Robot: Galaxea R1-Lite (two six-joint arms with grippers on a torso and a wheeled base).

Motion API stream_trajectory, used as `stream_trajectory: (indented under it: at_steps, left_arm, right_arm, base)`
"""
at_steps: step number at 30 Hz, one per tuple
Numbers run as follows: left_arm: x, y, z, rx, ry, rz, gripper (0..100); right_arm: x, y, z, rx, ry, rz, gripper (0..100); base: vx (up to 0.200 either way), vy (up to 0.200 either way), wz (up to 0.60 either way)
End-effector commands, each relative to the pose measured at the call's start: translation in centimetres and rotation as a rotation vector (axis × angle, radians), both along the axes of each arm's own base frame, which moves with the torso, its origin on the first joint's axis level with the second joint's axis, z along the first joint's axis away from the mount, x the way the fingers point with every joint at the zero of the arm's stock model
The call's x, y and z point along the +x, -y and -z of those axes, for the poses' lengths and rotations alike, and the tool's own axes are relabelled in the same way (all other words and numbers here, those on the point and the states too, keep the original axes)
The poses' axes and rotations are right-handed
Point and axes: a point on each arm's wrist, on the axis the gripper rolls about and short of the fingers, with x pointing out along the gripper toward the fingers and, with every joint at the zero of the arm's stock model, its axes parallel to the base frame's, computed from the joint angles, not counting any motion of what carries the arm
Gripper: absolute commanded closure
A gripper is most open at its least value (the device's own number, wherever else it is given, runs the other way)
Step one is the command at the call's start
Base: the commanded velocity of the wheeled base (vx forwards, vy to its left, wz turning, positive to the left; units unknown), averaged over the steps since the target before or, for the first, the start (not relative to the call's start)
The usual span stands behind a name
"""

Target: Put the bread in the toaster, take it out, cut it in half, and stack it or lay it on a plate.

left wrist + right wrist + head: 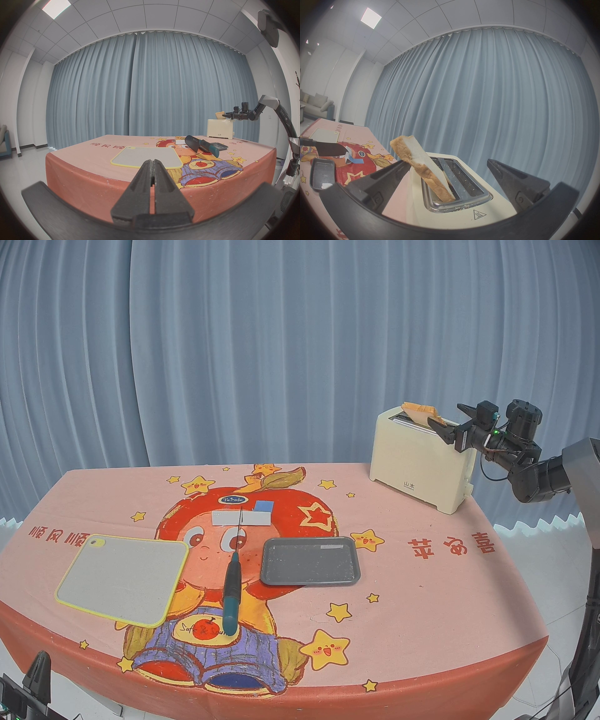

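Observation:
A slice of bread (420,410) leans tilted out of a slot of the cream toaster (419,468) at the table's back right. My right gripper (445,415) hovers at the toaster's top, open, just right of the slice. In the right wrist view the bread (423,165) has its lower end in the slot of the toaster (440,223) and rises between the spread fingers of the right gripper (448,163), nearer one finger. My left gripper (153,161) is shut and empty, low before the table's front left edge.
A knife (232,590) with a teal handle lies at the table's middle front. A grey cutting board (122,579) with a yellow rim lies to its left, and a dark grey tray (310,560) to its right. Small paper cards (242,517) lie behind the knife.

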Motion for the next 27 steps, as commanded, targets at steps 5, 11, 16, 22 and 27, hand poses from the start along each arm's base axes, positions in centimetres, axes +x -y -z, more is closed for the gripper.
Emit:
stream_trajectory:
  at_steps: [5,11,16,22,27]
  left_arm:
    - [0.1,0.0,0.5,0.0,-0.012,-0.001,100]
    - [0.1,0.0,0.5,0.0,-0.012,-0.001,100]
    - [0.1,0.0,0.5,0.0,-0.01,-0.001,100]
    - [0.1,0.0,0.5,0.0,-0.01,-0.001,100]
    - [0.1,0.0,0.5,0.0,-0.012,-0.001,100]
  right_arm:
    - [0.0,0.1,-0.3,0.002,0.006,0.017,0]
    - [0.3,0.1,-0.9,0.01,0.019,0.046,0]
    - [0.8,0.3,-1.6,0.014,0.013,0.081,0]
    - [1.2,0.4,-1.9,0.014,0.029,0.101,0]
    - [1.5,0.3,-1.6,0.016,0.032,0.116,0]
  base:
    - [0.0,0.0,0.0]
    - [0.0,0.0,0.0]
    - [0.0,0.0,0.0]
    - [0.0,0.0,0.0]
    - [0.0,0.0,0.0]
